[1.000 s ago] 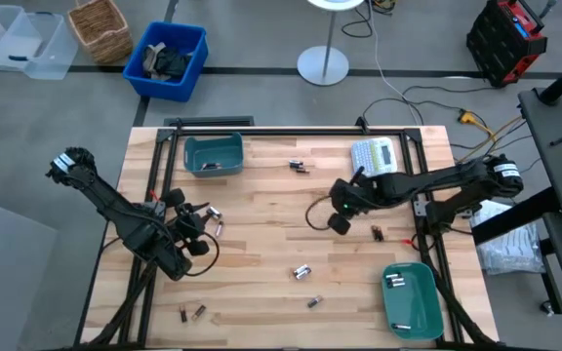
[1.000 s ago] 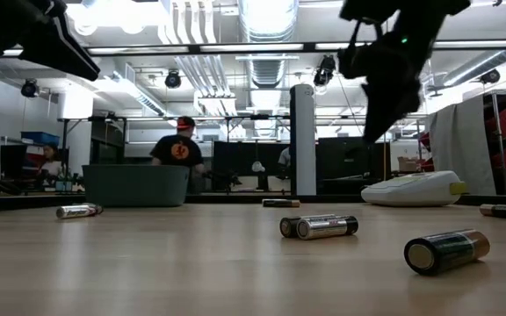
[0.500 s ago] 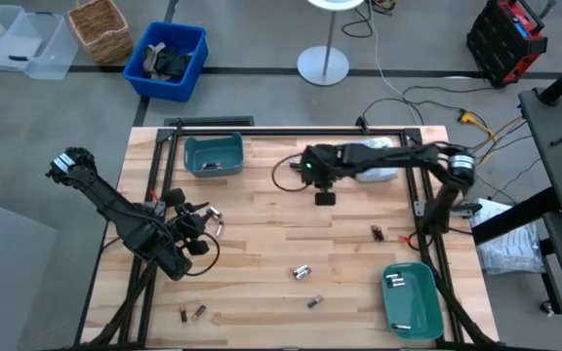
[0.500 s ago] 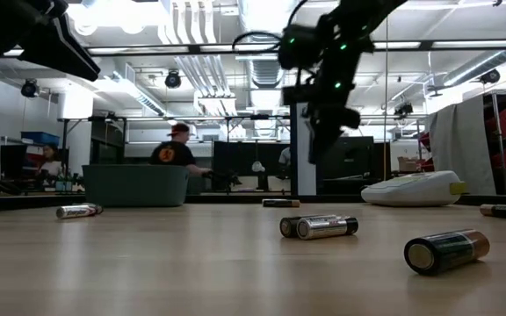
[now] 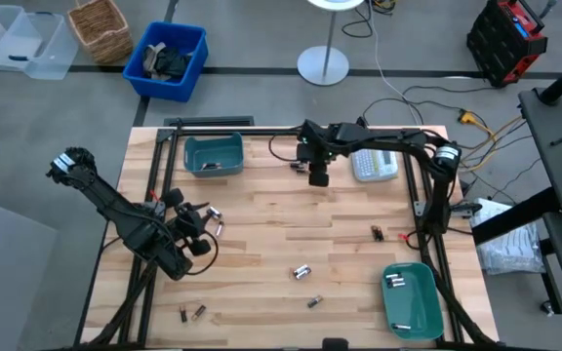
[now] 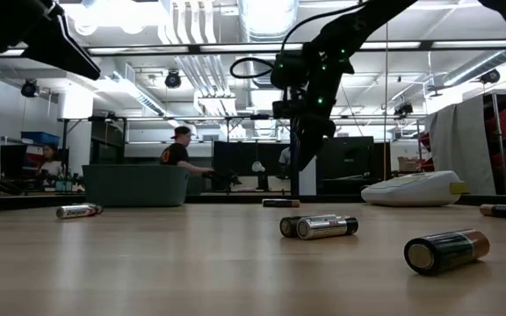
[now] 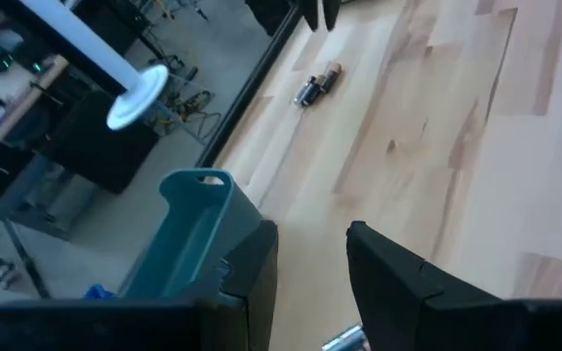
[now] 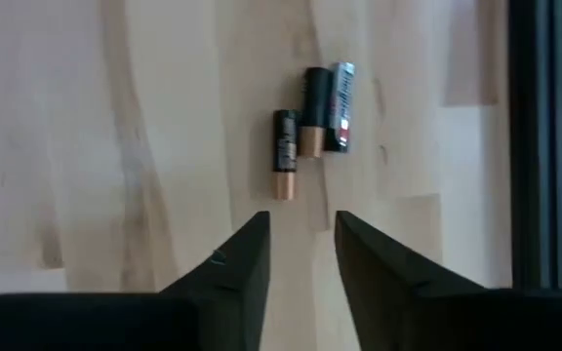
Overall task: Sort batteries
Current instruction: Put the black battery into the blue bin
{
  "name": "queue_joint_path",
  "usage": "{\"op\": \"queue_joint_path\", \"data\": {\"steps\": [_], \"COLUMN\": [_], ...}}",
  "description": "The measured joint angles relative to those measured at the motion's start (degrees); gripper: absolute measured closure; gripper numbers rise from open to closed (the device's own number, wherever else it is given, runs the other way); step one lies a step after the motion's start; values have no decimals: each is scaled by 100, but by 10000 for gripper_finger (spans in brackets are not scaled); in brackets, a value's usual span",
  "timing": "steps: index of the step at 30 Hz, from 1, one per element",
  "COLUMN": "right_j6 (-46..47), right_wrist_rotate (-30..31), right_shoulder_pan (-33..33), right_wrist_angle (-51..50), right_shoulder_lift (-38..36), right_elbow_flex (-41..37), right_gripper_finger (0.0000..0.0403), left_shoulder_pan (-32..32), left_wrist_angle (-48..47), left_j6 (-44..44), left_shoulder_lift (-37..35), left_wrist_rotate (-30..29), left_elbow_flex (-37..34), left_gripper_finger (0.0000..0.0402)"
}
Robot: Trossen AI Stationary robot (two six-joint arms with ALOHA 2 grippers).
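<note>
Small batteries lie scattered on the wooden table. Three of them (image 8: pixel 310 115), dark, coppery and silvery, lie side by side near the far edge (image 5: pixel 299 166). My right gripper (image 8: pixel 302 255) hovers open just short of them (image 5: pixel 318 177), touching nothing. My left gripper (image 5: pixel 206 220) waits open at the table's left, beside a silvery battery (image 7: pixel 344 338). More batteries lie mid-table (image 5: pixel 302 271), nearer (image 5: pixel 312 302), at the right (image 5: pixel 377 232) and at the near left (image 5: pixel 191 312). Some silvery ones lie in the near-right teal bin (image 5: pixel 394 281).
A teal bin (image 5: pixel 213 154) stands at the far left and another (image 5: pixel 413 310) at the near right corner. The grey-white label maker (image 5: pixel 374 164) lies at the far right, partly under my right arm. A black frame borders the table. People show beyond the table in the low view.
My right gripper has swung from the table's right middle toward the far edge and somewhat left, ending beside the three batteries there. It has opened partway. My left arm has kept still, and no battery has moved.
</note>
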Motion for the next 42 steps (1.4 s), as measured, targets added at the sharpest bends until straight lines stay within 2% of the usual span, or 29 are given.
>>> {"op": "queue_joint_path", "data": {"steps": [7,11,15,29,42], "right_j6": [167,425,384,-126,52], "right_wrist_rotate": [-16,-42,-395,-446,-190], "right_shoulder_pan": [23,22,19,33,3], "right_wrist_angle": [-22,-22,-32,173,658], "right_shoulder_lift": [-45,-45,-45,225,551], "right_elbow_flex": [-50,-66,-68,-283,-302], "right_gripper_finger": [241,222,211,209,207], "left_shoulder_pan": [0,0,0,0,0], "left_wrist_angle": [20,35,54,18,20], "left_j6": [-352,-493,-507,-413,-410], "left_shoulder_lift": [0,-2,-2,-2,0], "left_wrist_rotate": [314,608,644,642,628], "left_elbow_flex": [0,0,0,0,0], "left_gripper_finger": [295,295,295,295,295]}}
